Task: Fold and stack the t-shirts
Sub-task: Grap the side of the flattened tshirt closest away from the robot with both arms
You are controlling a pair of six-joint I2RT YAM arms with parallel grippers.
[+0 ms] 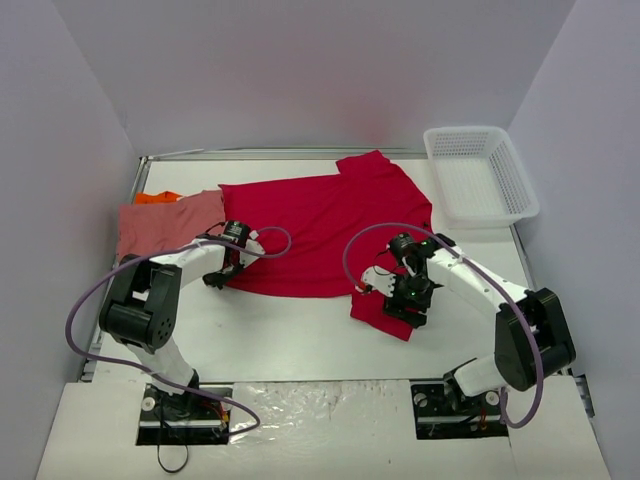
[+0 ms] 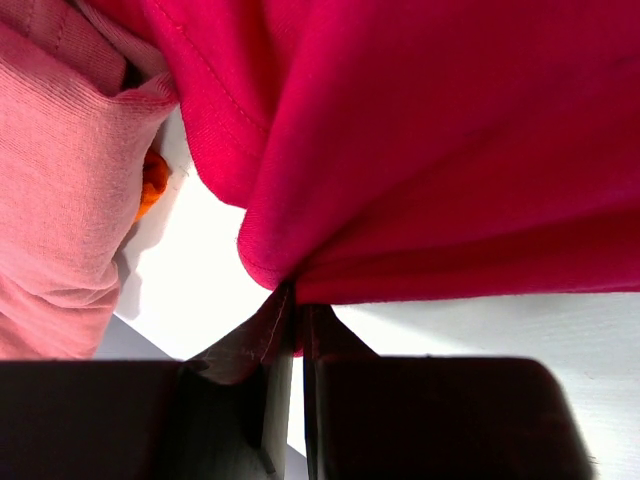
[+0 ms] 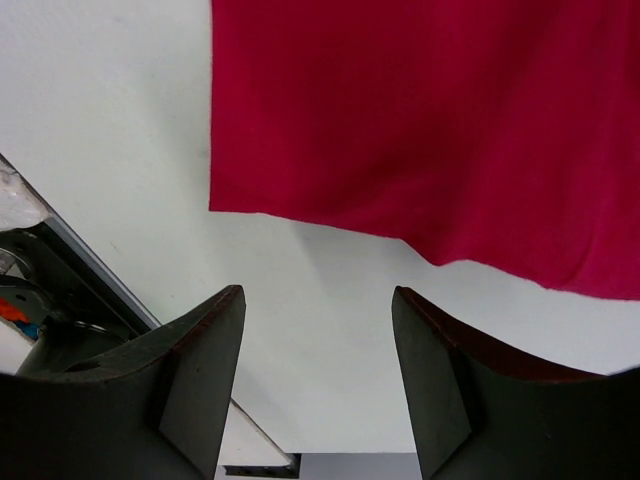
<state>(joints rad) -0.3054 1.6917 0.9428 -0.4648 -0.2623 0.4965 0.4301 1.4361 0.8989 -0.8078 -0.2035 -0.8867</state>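
Left gripper (image 2: 297, 300) was clamped shut on the red t-shirt (image 1: 320, 225) at its near-left hem, the shirt spread flat mid table (image 1: 300, 330), presumably to pull a fold, while right gripper (image 3: 318, 300) hung half-open and empty by the near-right corner, likely lining up its own grasp.

Robotics laboratory test cell. A white tabletop (image 1: 300, 330) is enclosed on three sides by plain pale panels (image 1: 300, 70). A cabled left arm (image 1: 150, 300) and right arm (image 1: 520, 330) are bolted at its near edge. A mesh basket (image 1: 466, 130) occupies the far right corner.
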